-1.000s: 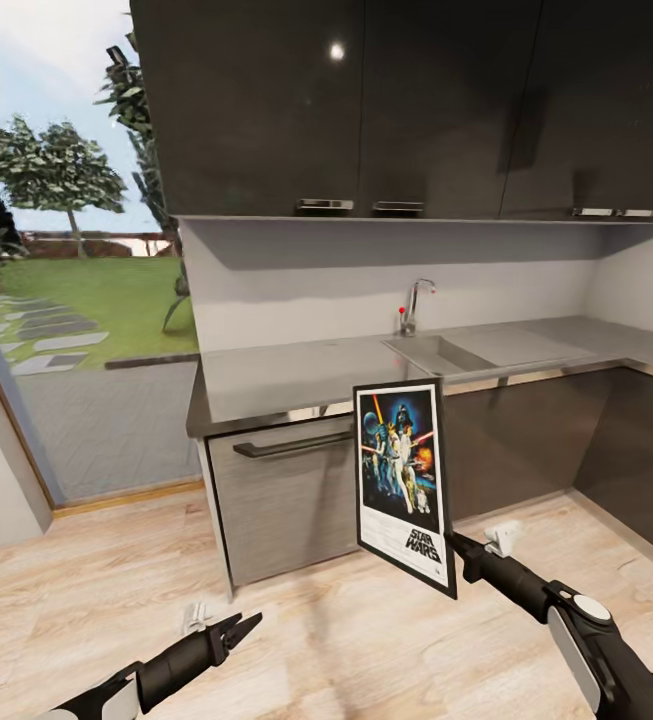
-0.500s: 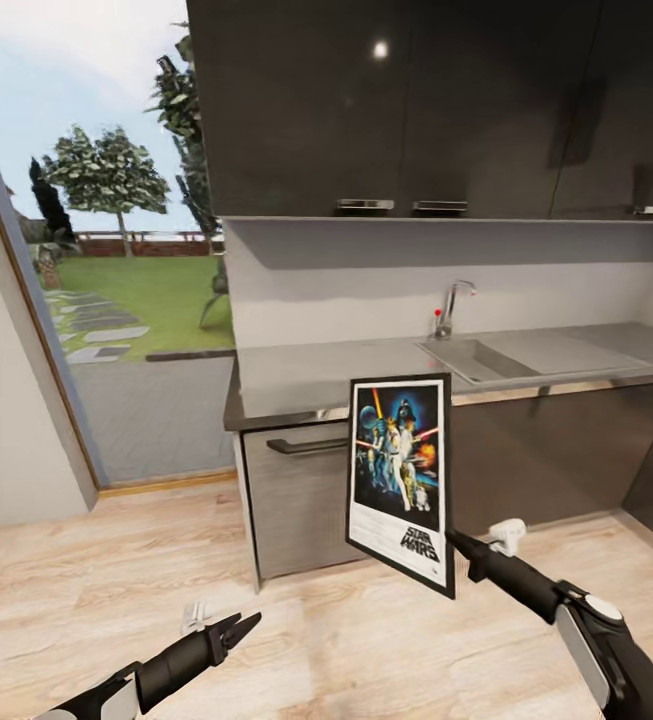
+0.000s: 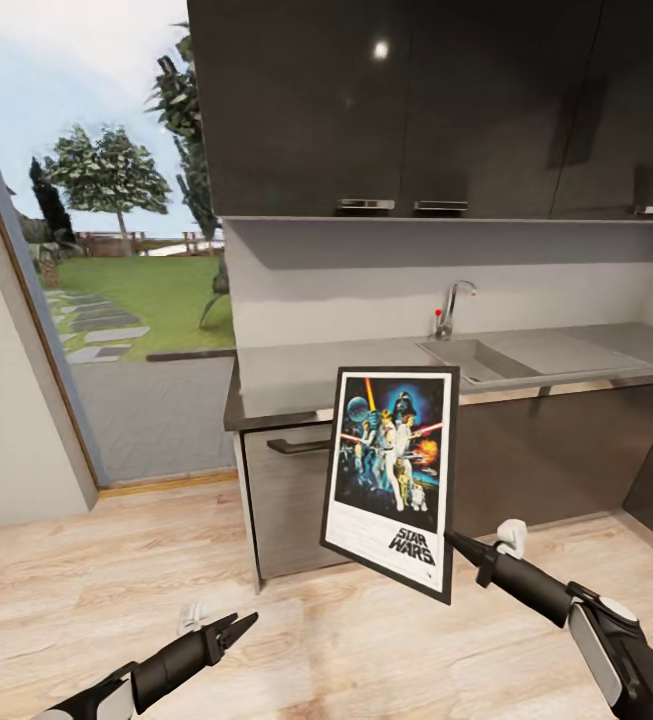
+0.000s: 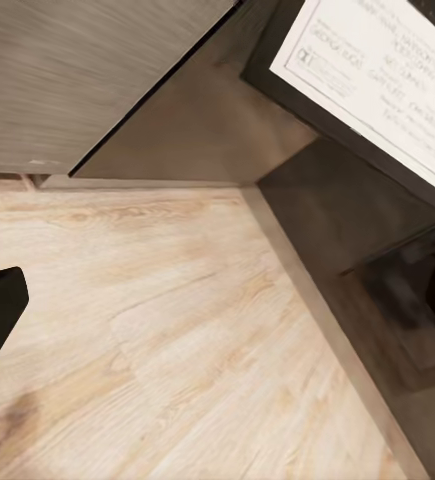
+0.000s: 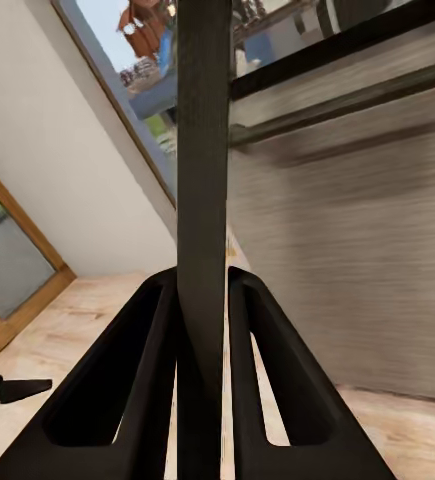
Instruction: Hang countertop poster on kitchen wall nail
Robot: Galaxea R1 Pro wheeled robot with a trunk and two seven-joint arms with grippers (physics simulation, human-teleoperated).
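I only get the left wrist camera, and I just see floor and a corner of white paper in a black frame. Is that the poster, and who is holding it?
Observer: Yes, it's the Star Wars poster. The right gripper pinches its lower right edge, off the kitchen countertop.
Operator: Is it pinched properly?
Observer: In the right wrist view, the frame's edge sits between both fingers, and they touch it on each side.
Operator: What's my left gripper doing?
Observer: The left gripper is low over the wooden floor, holding nothing.
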